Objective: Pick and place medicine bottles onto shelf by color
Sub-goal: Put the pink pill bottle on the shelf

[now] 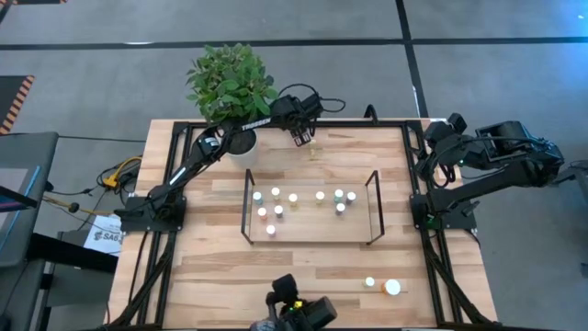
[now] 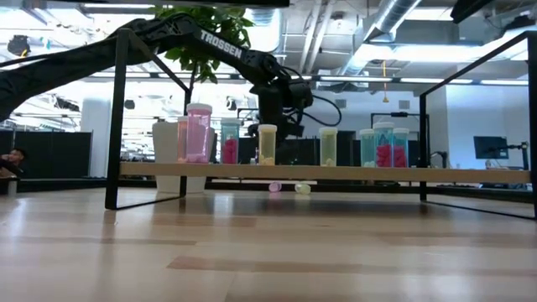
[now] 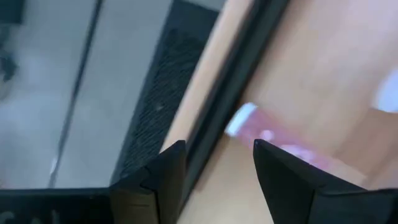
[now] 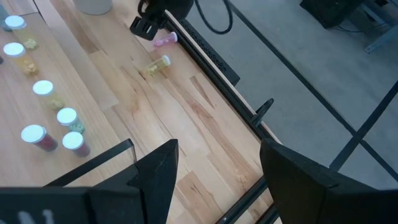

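Observation:
A pink medicine bottle point(image 3: 261, 132) with a white cap lies on its side by the table's far edge, and a yellow one point(image 4: 158, 64) lies just nearer. My left gripper point(image 3: 217, 168) hangs open above the pink bottle, slanting down, with nothing between its fingers; the right wrist view also shows this gripper point(image 4: 147, 25). The shelf point(image 1: 308, 241) stands mid-table with several bottles point(image 1: 276, 210) upright on it. My right gripper point(image 4: 214, 180) waits open, raised at the table's right edge.
A white plant pot point(image 1: 242, 144) stands at the far left, close to my left arm. Two more bottles point(image 1: 382, 286), one of them wider, sit near the front edge at the right. The black table frame point(image 3: 217, 93) runs along the far edge, just behind the pink bottle.

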